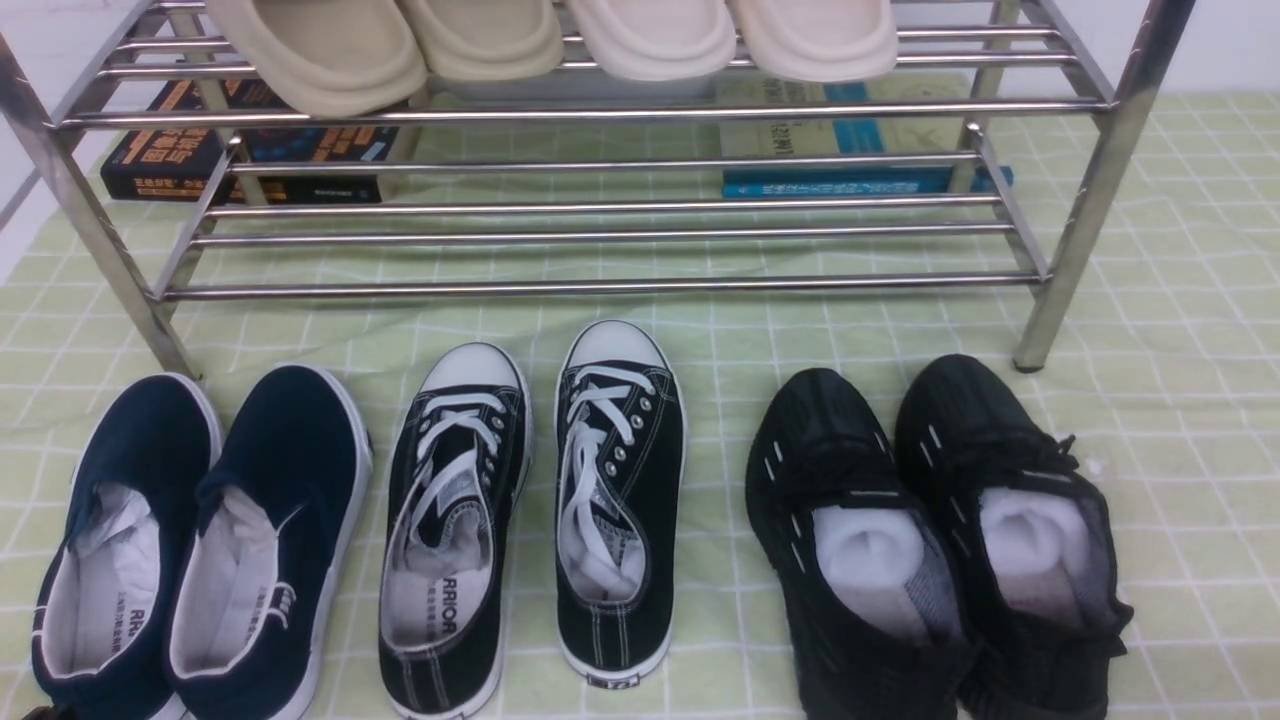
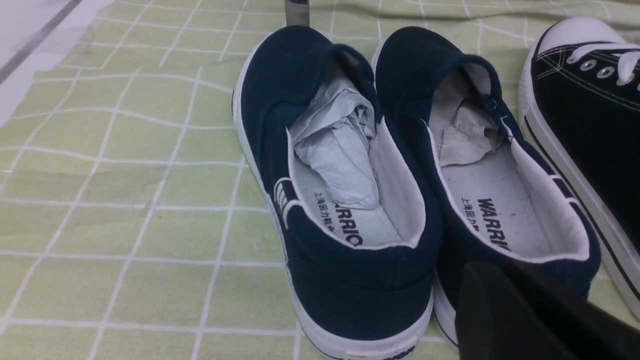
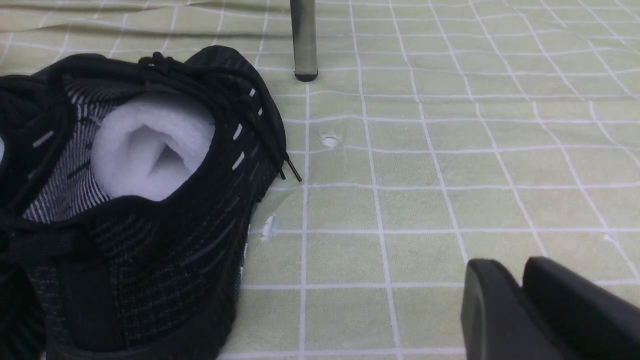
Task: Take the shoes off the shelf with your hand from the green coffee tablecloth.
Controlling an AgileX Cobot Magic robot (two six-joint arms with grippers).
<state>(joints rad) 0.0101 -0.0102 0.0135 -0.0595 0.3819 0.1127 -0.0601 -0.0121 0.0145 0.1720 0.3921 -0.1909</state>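
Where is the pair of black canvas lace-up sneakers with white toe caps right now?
In the front view, the black canvas lace-up sneakers sit on the pale green grid tablecloth, between the navy slip-ons and black mesh trainers, before the steel rack.

The front view's top edge is cutting off the shelf (image 1: pixel 600 112) and the four beige slippers (image 1: pixel 320 55) lying on its upper rails. Rails are partly hiding two books (image 1: pixel 250 150) behind the lower tier. The bottom edge is clipping the navy slip-ons (image 1: pixel 200 540) and black mesh trainers (image 1: pixel 930 540). Neither arm is showing there. In the wrist views, only dark blurred parts of the left gripper (image 2: pixel 530 315) and right gripper (image 3: pixel 520 300) are showing, leaving their jaws unclear.
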